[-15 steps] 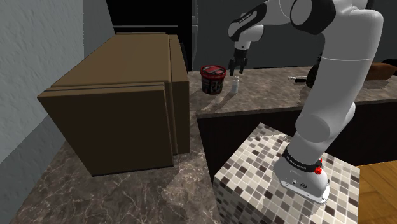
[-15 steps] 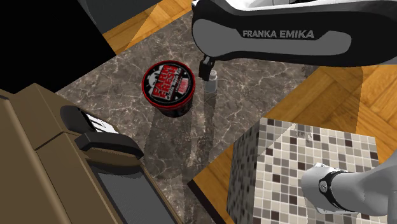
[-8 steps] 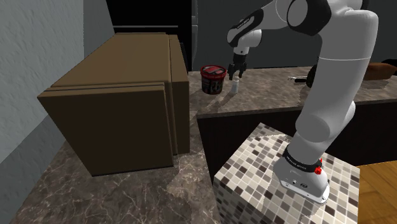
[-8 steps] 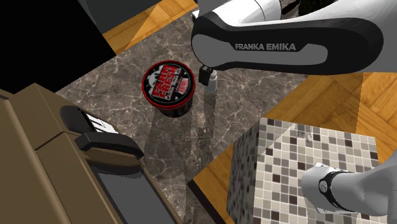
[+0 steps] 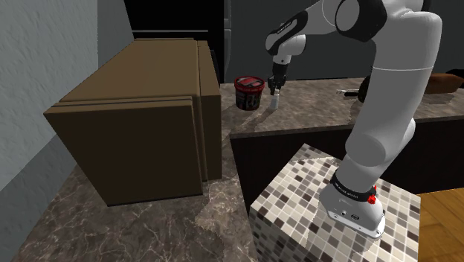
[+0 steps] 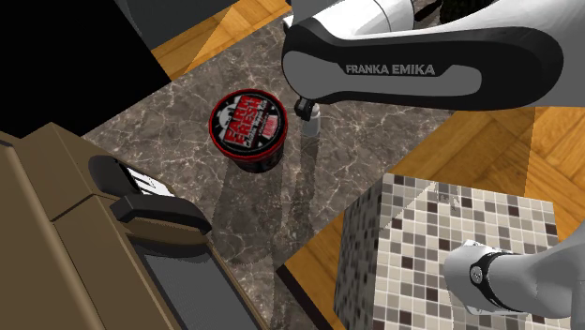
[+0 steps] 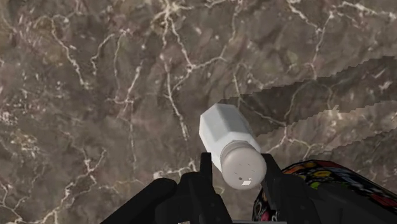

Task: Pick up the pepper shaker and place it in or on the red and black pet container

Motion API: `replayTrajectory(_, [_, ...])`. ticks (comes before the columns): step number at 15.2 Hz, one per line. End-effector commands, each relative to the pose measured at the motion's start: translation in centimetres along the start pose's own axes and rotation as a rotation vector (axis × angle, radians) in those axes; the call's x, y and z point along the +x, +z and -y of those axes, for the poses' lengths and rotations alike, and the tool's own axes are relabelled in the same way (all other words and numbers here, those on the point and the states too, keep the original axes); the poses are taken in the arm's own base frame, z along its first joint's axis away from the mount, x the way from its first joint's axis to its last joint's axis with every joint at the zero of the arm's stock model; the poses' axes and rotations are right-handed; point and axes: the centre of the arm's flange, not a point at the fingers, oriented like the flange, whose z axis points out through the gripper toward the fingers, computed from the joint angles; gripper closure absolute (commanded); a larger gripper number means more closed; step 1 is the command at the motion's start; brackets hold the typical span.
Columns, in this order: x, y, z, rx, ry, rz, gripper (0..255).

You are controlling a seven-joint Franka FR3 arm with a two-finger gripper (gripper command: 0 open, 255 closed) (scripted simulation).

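One brown cabinet (image 5: 141,112) sits well off to the shoulder view's left of the red and black pet container (image 5: 249,92), operator. The container itself stands upright on the dark marble countertop (image 7: 95,95), lid showing its printed label in the second exterior view. Just beside the container, on its right in the shoulder view, you've got the pepper shaker (image 7: 232,143): white faceted body, rounded cap dotted with small holes, upright with its base on the stone. A narrow strip of marble shows between shaker and container, so the two are apart.

Your gripper (image 7: 240,168) is straight down over the shaker, and the black fingers (image 7: 207,173) are drawn in narrow, clasping the cap from either side. Further right of the container, the white arm (image 5: 394,82) arcs up and drops to the tiled stand (image 5: 297,201), well apart from the container and lower in the shoulder view. Wood floor (image 5: 442,223) shows past the stand.
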Motion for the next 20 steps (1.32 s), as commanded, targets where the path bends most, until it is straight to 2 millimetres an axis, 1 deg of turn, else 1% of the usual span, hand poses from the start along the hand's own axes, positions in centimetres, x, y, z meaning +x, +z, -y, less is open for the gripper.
replayTrajectory(1, [0.0,0.0,0.0,0.000,0.000,0.000,255])
replayTrajectory(8, [0.0,0.0,0.0,0.000,0.000,0.000,255])
replayTrajectory(20, [-0.1,-6.3,0.5,0.000,0.000,0.000,255])
